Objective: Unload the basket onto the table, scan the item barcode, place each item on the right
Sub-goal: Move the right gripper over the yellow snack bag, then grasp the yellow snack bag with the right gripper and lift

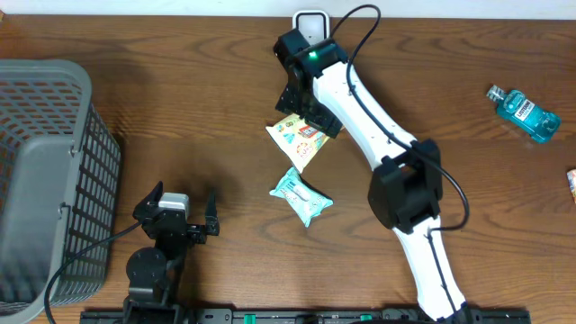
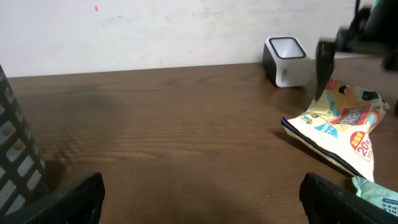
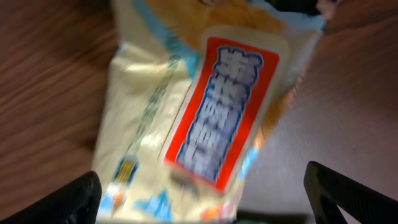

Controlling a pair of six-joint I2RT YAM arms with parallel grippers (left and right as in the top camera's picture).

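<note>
A big brown table [image 1: 180, 117] fills the view. A grey basket [image 1: 45, 99] with holes in its sides sits at the left edge. The long white right arm [image 1: 378, 126] reaches across the middle. Its claw, the right gripper [image 1: 308, 115], is spread wide over the snack bag [image 1: 297, 139] (the close-up view is blurry, so I cannot tell if the fingers touch it). The snack bag lies near the middle of the table, a little in front of the scanner, with its red and blue label facing up. The left gripper [image 1: 182, 200] is raised near the basket, spread wide too, with nothing in it. A teal packet [image 1: 301, 196] lies just beside the snack bag. A blue bottle [image 1: 524, 112] lies far off to the right. The small white scanner [image 1: 310, 20] stands at the back edge.
</note>
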